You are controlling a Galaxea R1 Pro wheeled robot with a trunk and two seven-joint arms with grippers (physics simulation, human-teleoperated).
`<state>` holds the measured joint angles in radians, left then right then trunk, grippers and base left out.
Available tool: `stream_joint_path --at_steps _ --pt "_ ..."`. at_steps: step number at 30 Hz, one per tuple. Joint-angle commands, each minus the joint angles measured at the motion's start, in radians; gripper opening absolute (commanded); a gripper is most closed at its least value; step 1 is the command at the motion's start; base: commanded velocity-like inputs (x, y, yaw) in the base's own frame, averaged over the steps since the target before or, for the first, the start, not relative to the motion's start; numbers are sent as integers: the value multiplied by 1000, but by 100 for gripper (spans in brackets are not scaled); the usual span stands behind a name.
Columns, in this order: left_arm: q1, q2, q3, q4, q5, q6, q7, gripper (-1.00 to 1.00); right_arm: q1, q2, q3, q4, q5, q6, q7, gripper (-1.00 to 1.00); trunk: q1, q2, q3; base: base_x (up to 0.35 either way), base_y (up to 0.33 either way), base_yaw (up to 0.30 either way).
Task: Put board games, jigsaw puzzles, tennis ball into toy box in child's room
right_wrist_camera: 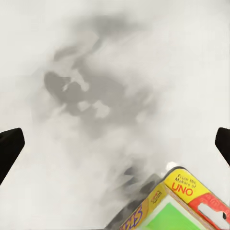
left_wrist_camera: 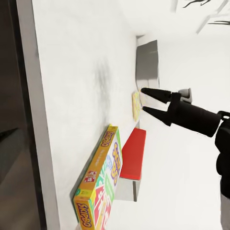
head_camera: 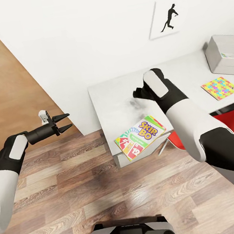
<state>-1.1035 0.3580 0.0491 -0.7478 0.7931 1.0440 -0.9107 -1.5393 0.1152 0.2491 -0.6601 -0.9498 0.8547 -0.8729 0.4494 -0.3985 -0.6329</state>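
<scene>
At the left of the head view, the left gripper (head_camera: 65,122) hangs over the wood-plank floor (head_camera: 104,191) beside a white wall (head_camera: 68,46), its two black fingers (head_camera: 61,117) released and spread with nothing between them. At centre, one board game (head_camera: 139,136), a flat Skip-Bo box printed in orange, green and yellow, lies at the front edge of the pale grey surface (head_camera: 111,99), one corner overhanging. The right gripper (head_camera: 138,94) hovers just above the surface behind it; whether its fingers are clenched I cannot tell. Further right lies one jigsaw puzzle (head_camera: 219,87), a thin square of yellow, green, pink and blue pieces. At upper right sits one pale grey toy box (head_camera: 219,58), near the puzzle. Black silhouette pictures (head_camera: 169,17) hang on the wall.
</scene>
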Motion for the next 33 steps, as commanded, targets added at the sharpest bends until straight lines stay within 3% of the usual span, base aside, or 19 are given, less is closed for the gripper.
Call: stream_joint_path --at_steps 1,7,13,21,26,33 --pt "0 0 1 0 -4 3 -5 100 3 -1 4 -33 -10 3 -11 100 1 -2 -1 0 0 0" --pt "1 5 1 0 -3 3 -6 100 17 -10 4 -216 -11 24 -13 100 1 -2 -1 0 0 0" --pt "3 20 2 0 -4 3 -7 100 34 -17 -2 -400 -12 91 -26 100 1 -2 -1 0 0 0" --pt "10 38 2 0 -6 3 -16 100 98 -17 -80 -597 -16 154 -36 100 1 -2 -1 0 0 0" --pt "26 42 2 0 -6 3 -25 100 150 -17 -109 -681 -24 169 -38 100 1 -2 -1 0 0 0" --pt "64 44 2 0 -9 3 -32 100 227 -18 -132 -726 -46 175 -34 100 1 -2 -1 0 0 0"
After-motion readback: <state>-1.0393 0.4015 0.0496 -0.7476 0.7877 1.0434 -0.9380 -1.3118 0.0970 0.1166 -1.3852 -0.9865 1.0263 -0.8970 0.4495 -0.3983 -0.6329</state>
